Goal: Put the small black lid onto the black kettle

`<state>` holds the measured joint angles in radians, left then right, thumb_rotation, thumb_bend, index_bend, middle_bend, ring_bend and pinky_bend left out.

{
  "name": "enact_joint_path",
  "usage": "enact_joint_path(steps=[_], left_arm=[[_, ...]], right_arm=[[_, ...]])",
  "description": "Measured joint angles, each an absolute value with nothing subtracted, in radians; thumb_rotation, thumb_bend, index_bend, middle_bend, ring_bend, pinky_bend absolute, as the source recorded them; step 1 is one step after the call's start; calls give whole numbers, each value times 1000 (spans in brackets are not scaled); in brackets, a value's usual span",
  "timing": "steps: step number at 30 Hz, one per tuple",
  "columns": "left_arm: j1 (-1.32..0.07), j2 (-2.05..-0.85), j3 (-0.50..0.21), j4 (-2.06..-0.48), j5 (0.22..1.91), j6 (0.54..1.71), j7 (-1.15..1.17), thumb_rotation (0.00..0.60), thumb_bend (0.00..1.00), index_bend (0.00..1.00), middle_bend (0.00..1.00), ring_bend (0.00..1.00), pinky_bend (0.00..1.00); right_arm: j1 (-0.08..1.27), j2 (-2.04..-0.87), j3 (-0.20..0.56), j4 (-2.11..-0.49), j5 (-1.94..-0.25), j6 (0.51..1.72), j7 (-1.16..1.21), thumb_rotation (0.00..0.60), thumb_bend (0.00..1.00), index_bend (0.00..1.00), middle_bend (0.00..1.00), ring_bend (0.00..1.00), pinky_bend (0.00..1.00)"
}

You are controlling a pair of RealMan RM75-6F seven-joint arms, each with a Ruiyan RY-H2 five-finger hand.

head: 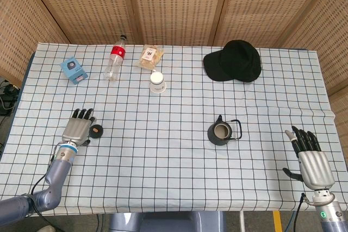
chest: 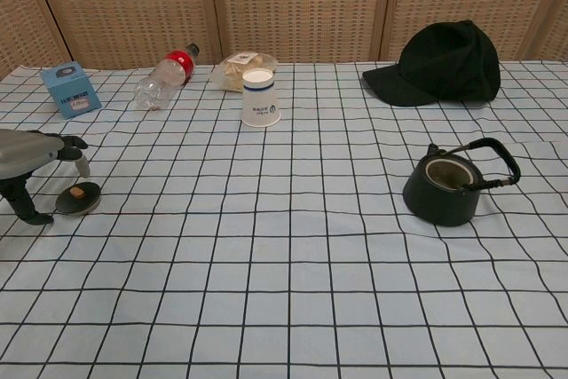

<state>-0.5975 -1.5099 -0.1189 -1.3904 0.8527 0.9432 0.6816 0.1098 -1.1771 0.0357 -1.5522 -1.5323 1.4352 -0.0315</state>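
A tabletop point(head: 179, 172) covered in a pale blue checked cloth is backed by woven cane screens. The small round black lid point(chest: 78, 198) with a brown knob is lain flat just beside the spread, empty left hand point(head: 78, 129), well apart from the open black iron kettle point(chest: 448, 185). The right hand point(head: 311, 161) is held spread and empty. The low lid could be nudged away if the fingers are closed off-centre.

Box point(head: 74, 70), bottle point(head: 115, 60), snack bag point(head: 149, 56) and cup point(head: 157, 82) are lying beyond the left hand point(head: 77, 129); cap point(head: 234, 61) is sitting far beyond the right hand point(head: 310, 158).
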Motion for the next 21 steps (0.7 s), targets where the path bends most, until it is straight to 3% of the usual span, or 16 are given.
enact_joint_path(steps=[4, 9, 21], left_arm=[[-605, -1529, -116, -1369, 858, 947, 667, 600, 282, 332, 0, 0, 0], [-614, -1540, -111, -1360, 864, 956, 659, 600, 396, 382, 0, 0, 0], [-624, -1505, -120, -1455, 914, 1005, 639, 600, 401, 400, 0, 0, 0]], right_arm=[[110, -1175, 35, -1552, -1533, 1436, -27, 600, 190, 54, 0, 0, 0], [109, -1173, 32, -1556, -1539, 1437, -29, 600, 189, 53, 0, 0, 0], [107, -1169, 31, -1563, -1544, 1444, -22, 600, 189, 53, 0, 0, 0]])
